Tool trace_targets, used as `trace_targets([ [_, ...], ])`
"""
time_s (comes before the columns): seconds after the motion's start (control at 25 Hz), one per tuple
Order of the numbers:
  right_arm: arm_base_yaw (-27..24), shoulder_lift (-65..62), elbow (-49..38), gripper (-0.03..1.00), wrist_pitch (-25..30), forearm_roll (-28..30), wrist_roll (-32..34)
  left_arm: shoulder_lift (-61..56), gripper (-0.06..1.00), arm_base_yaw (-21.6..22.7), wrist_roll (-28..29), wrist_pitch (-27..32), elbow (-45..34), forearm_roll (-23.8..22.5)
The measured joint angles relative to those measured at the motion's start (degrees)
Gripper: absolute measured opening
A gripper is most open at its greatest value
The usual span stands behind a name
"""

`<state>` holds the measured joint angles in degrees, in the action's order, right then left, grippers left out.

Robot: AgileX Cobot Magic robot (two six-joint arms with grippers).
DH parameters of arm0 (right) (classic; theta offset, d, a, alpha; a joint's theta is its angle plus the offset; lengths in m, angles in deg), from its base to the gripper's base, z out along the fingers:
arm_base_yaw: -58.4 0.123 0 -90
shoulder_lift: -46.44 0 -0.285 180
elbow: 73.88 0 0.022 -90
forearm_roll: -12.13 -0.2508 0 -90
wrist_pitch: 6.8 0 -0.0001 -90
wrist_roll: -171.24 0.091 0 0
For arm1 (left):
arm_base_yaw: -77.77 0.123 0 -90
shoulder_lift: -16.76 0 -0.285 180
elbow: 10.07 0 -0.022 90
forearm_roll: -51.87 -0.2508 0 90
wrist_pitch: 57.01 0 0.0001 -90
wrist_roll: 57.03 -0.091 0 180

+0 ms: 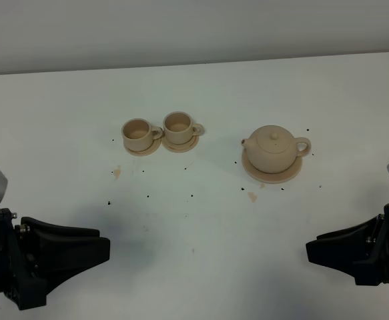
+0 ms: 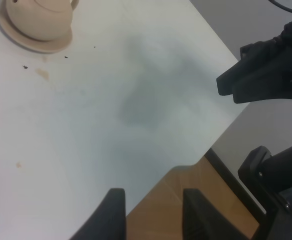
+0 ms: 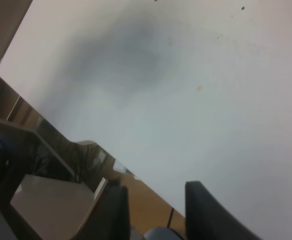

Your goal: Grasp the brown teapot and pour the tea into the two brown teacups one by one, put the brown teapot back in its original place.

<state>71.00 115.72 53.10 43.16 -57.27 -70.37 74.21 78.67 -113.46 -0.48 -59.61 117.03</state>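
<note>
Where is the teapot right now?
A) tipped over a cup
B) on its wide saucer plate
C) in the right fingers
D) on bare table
B: the brown teapot sits upright on the saucer plate, whose rim shows around its base.

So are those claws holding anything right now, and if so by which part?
Nothing. The left gripper and right gripper are both open and empty; the teapot sits on its plate, apart from both.
</note>
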Motion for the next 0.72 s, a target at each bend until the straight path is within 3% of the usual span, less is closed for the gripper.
trace_targets([
  [0.72, 0.0, 0.0, 0.0, 0.30, 0.0, 0.0, 0.0, -0.1, 0.33, 0.0, -0.1, 0.0, 0.0, 0.0],
])
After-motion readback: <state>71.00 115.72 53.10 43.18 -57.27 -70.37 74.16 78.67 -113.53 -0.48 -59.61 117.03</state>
